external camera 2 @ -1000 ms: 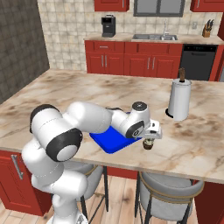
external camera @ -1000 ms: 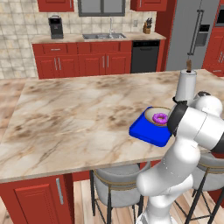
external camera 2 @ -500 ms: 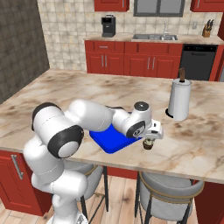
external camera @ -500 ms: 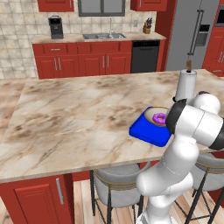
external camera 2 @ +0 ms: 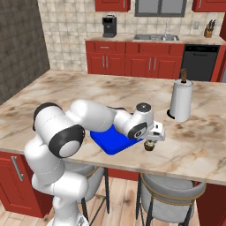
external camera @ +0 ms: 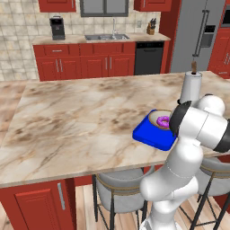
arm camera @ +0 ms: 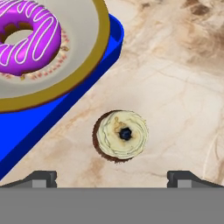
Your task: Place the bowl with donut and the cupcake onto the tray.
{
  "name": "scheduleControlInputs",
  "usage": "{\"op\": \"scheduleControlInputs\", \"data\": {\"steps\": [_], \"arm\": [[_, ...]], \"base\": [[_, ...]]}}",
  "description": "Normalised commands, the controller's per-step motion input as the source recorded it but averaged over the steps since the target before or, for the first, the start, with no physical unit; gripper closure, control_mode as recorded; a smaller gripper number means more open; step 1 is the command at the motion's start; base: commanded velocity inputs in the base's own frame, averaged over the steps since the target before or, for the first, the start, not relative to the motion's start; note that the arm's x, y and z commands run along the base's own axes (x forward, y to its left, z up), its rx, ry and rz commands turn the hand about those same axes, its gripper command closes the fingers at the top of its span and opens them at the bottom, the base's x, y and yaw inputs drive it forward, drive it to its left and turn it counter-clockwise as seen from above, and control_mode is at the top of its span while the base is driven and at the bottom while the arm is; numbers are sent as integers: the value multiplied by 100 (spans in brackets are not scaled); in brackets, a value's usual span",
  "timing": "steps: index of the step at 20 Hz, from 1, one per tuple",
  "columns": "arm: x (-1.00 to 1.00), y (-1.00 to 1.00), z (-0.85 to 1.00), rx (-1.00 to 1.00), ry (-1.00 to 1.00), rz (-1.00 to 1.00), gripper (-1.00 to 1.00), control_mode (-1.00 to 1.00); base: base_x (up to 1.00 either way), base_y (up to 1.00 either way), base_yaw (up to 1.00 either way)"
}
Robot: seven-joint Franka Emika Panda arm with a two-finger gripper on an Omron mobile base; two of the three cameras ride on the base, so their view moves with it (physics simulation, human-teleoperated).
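The blue tray (arm camera: 52,127) lies on the marble island near its front edge. On it rests the bowl (arm camera: 81,57), holding the purple-frosted donut (arm camera: 26,30). The cupcake (arm camera: 121,135), with a cream swirl top and a dark base, stands on the counter just off the tray's corner. My gripper (arm camera: 113,179) hovers straight above the cupcake, open, its fingertips (arm camera: 41,178) spread wider than the cake and holding nothing. From the right base view the gripper (external camera 2: 151,140) hangs over the cupcake (external camera 2: 150,147) beside the tray (external camera 2: 110,141). The left base view shows the tray (external camera: 150,134) and donut (external camera: 162,121), partly behind my arm.
A white paper towel roll (external camera 2: 181,100) stands upright on the island behind the cupcake, to the right. The counter's front edge runs close below the cupcake, with stools (external camera 2: 172,190) under it. Bare marble stretches to the left of the tray.
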Motion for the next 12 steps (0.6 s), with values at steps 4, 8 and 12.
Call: {"op": "scheduleControlInputs", "data": {"steps": [4, 8, 12], "arm": [[0, -4, -8, 1, 0, 0, -100, -100], [0, 0, -13, 0, 0, 0, -100, -100], [0, 0, -13, 0, 0, 0, -100, -100]], "base": [[0, 0, 0], [0, 0, 0], [0, 0, 0]]}}
